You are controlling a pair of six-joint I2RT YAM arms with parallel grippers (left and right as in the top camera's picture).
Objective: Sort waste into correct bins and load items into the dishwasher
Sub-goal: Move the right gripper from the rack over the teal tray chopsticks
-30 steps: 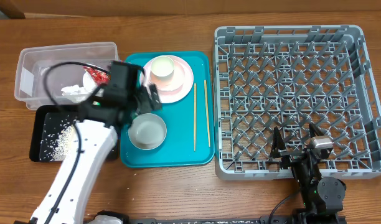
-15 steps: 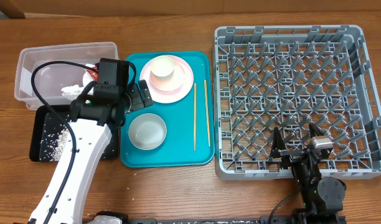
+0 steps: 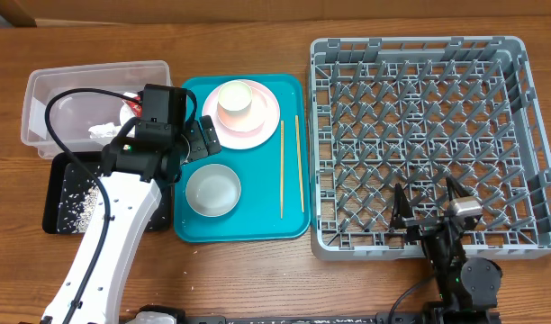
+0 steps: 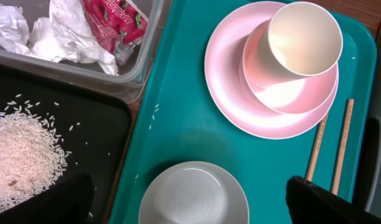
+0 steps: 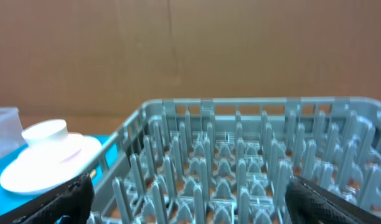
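The left gripper [image 3: 200, 139] has shifted slightly left at the teal tray's 9 o'clock edge and stopped, jaws wide, empty. The right gripper [image 3: 427, 214] is starting to move at the rack's [image 3: 420, 54] 6 o'clock, just as wide and empty. Napkin [image 4: 66, 37] and wrapper [image 4: 112, 18] lie in the tub [image 3: 41, 85], rice [image 4: 22, 152] in the black tray [image 4: 84, 124], so sorting looks done. Plate [image 4: 231, 93], pink bowl [image 4: 284, 93], cup [image 4: 305, 37], white bowl [image 4: 193, 196] and chopsticks [image 3: 281, 166] await loading. Only the left wrist view shows stray grains [image 4: 155, 109] on teal.

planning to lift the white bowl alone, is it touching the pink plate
Apart. The left wrist view shows a strip of bare teal tray between the white bowl and the pink plate.
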